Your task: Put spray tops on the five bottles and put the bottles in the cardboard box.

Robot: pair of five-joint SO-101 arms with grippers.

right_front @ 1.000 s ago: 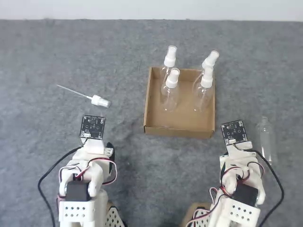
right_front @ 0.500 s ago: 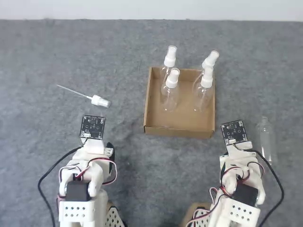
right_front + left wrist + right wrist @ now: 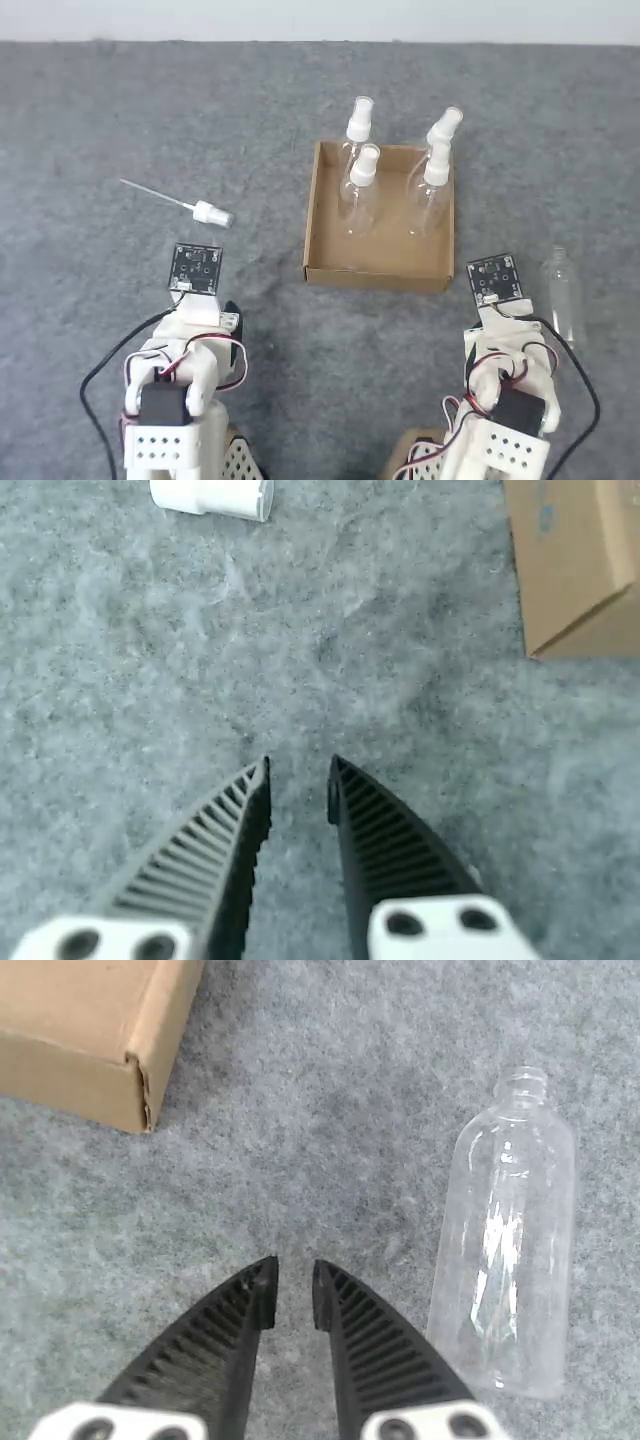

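A cardboard box (image 3: 380,268) stands mid-table with several clear bottles (image 3: 358,190) upright in it, each with a white spray top. One loose spray top (image 3: 213,213) with its long tube lies on the carpet left of the box; its white cap (image 3: 212,495) lies ahead of my left gripper (image 3: 298,770). A bare bottle (image 3: 563,296) without a top lies right of the box, just beside my right gripper (image 3: 293,1267), neck (image 3: 524,1084) pointing away. Both grippers hover low over the carpet, fingers a narrow gap apart, holding nothing.
Both arms sit at the near edge of the grey carpet, the left arm (image 3: 180,380) below the loose top, the right arm (image 3: 505,385) below the box's right corner. A box corner (image 3: 570,570) lies ahead of the left gripper; another (image 3: 80,1030) ahead of the right.
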